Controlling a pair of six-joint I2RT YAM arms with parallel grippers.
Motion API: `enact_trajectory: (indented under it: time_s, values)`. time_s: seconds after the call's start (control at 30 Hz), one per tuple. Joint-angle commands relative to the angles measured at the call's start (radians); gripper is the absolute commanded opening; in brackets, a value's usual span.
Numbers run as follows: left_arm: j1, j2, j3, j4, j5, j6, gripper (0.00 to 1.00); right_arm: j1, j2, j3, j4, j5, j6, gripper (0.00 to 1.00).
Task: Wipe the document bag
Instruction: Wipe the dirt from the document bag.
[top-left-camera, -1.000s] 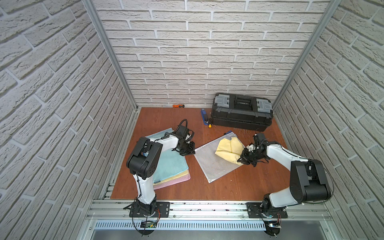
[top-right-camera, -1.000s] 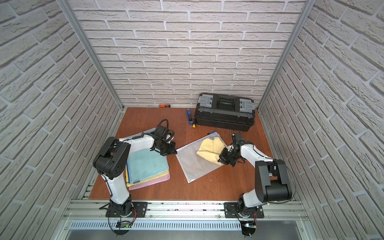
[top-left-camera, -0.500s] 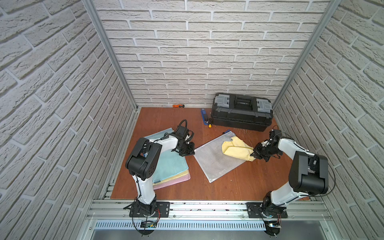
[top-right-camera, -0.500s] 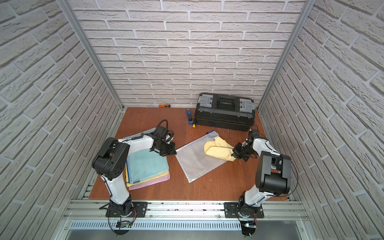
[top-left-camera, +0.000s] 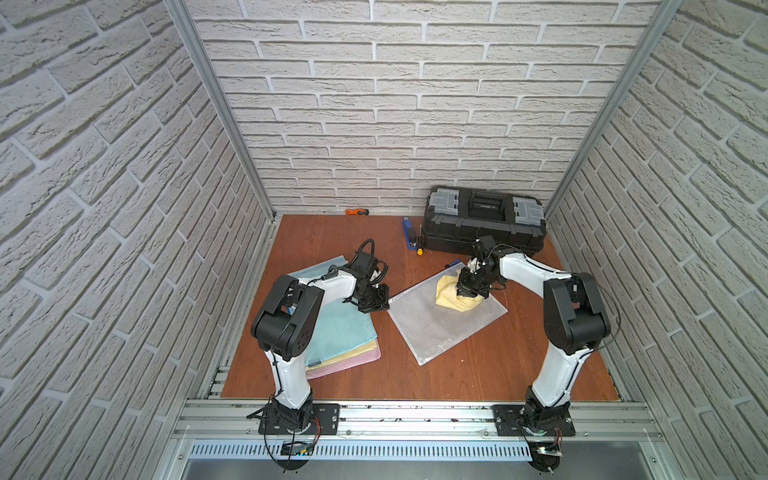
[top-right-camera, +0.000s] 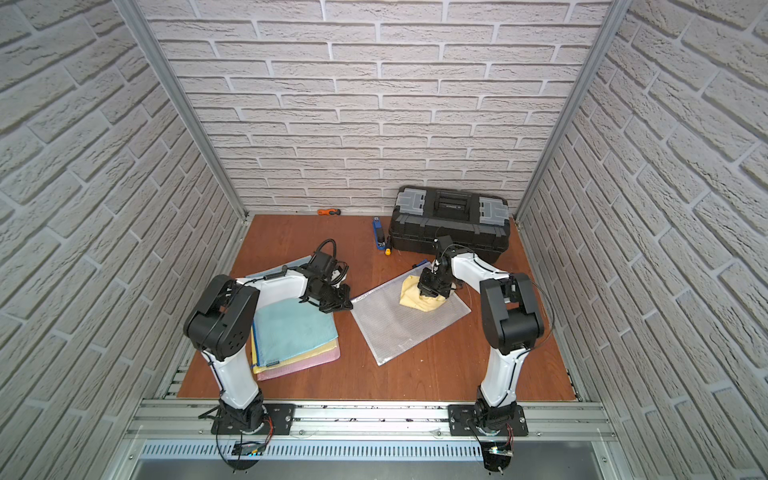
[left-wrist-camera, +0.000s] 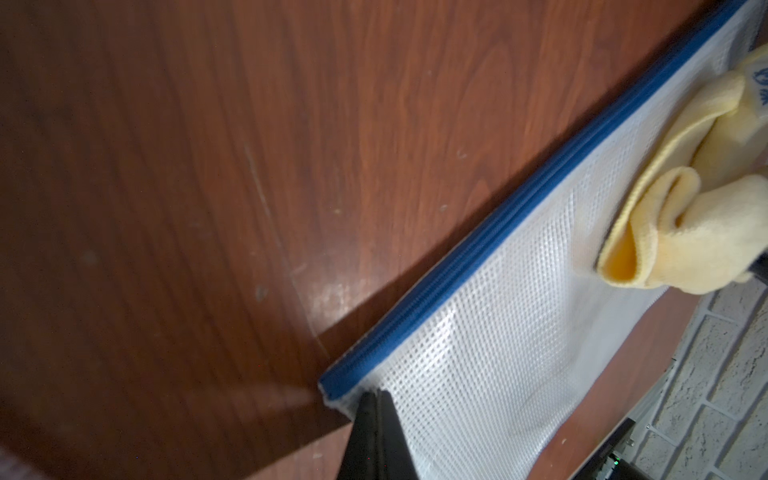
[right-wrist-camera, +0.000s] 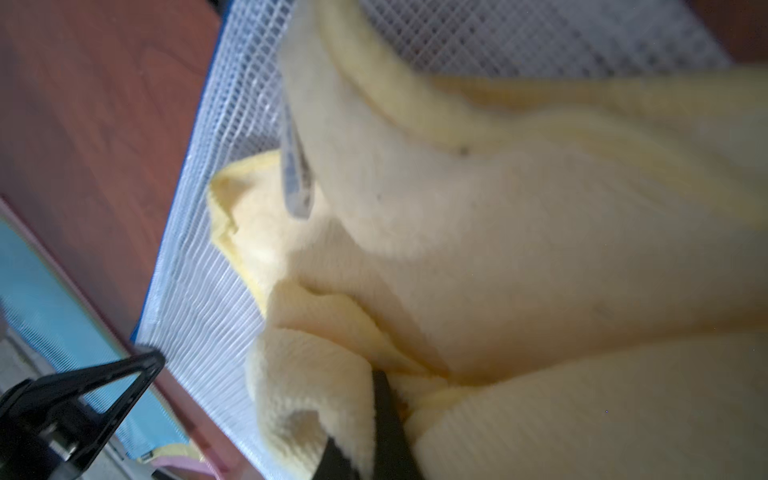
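Note:
The document bag (top-left-camera: 436, 328) (top-right-camera: 395, 328), clear mesh with a blue zip edge (left-wrist-camera: 498, 224), lies flat mid-table. A crumpled yellow cloth (top-left-camera: 448, 300) (top-right-camera: 411, 301) (left-wrist-camera: 706, 241) (right-wrist-camera: 519, 249) sits on the bag's far right part. My right gripper (top-left-camera: 469, 286) (top-right-camera: 432, 286) (right-wrist-camera: 374, 382) is shut on the cloth and presses it onto the mesh (right-wrist-camera: 199, 291). My left gripper (top-left-camera: 380, 305) (top-right-camera: 343, 306) (left-wrist-camera: 376, 395) is shut, its tips resting on the bag's left corner by the zip end.
A stack of teal, yellow and pink bags (top-left-camera: 336, 332) lies under the left arm. At the back right stands a black toolbox (top-left-camera: 484, 224), close behind the right wrist. Beside it lie a blue tool (top-left-camera: 409, 232) and an orange screwdriver (top-left-camera: 356, 212). Brick walls close in on both sides.
The right gripper dragged the yellow cloth out to the bag's right edge, then back left and toward the far side. The left gripper has stayed on the corner.

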Motion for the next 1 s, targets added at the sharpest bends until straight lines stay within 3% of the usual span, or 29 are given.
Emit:
enact_trajectory:
  time_s: [0.0, 0.33, 0.7, 0.97]
  values:
    - [-0.008, 0.022, 0.019, -0.041, -0.003, 0.008, 0.0, 0.033, 0.043, 0.096, 0.016, 0.06, 0.028, 0.02]
    - [-0.009, 0.016, 0.026, -0.061, -0.011, 0.019, 0.0, 0.026, 0.184, 0.216, -0.103, 0.225, -0.03, 0.03]
    - [-0.008, 0.019, 0.01, -0.052, -0.016, 0.02, 0.0, -0.118, -0.006, 0.047, -0.125, 0.264, -0.065, 0.02]
    - [-0.008, 0.04, 0.024, -0.037, 0.005, 0.017, 0.0, -0.056, -0.161, -0.203, -0.092, 0.21, -0.042, 0.02]
